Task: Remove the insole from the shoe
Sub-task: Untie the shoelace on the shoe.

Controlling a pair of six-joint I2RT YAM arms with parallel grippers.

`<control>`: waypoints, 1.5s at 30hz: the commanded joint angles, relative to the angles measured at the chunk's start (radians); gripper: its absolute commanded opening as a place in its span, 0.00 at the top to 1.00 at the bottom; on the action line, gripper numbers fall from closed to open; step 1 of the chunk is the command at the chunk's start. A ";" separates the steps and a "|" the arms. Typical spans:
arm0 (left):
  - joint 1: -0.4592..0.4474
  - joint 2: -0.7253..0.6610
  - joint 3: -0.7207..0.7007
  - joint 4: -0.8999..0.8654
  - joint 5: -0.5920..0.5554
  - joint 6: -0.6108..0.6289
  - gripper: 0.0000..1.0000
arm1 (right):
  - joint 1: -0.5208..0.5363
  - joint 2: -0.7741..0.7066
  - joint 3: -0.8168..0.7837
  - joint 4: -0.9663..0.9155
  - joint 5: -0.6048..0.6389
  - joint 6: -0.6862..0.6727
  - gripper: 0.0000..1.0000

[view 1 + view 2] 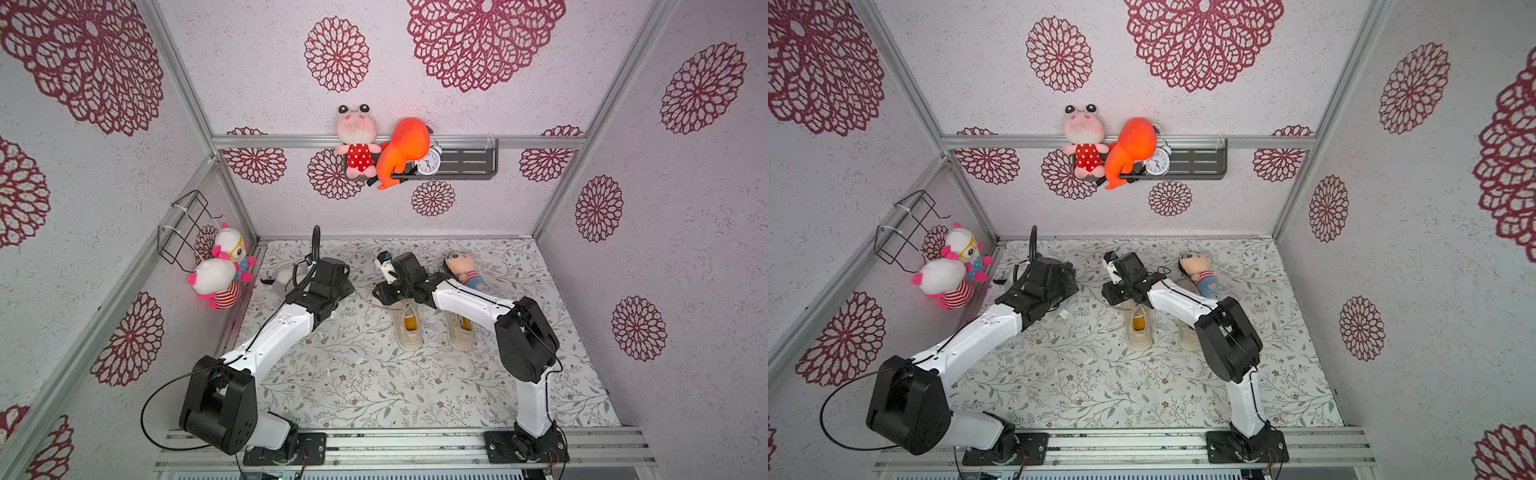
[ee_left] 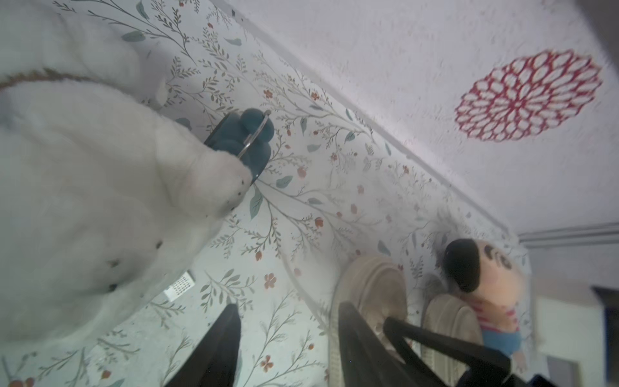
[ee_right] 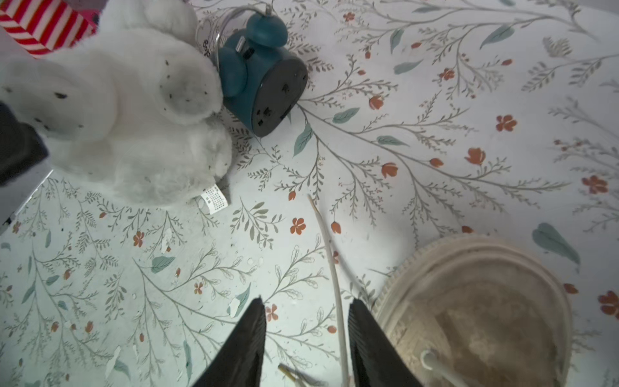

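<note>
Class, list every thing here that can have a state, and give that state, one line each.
left gripper: open, holding nothing.
right gripper: open, over the loose lace.
lace: untied, lying loose.
yellow insole: inside the shoe, not yet removed.
teal clock: upright, back showing.
white clock: upright on the shelf.

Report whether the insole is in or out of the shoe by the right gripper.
In. The yellow insole shows inside the shoe, through its opening, in both top views.
</note>
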 commanded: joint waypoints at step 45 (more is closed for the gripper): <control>-0.255 0.522 0.216 -0.110 0.284 1.248 0.63 | -0.236 -0.756 -0.480 -0.129 0.303 0.084 0.51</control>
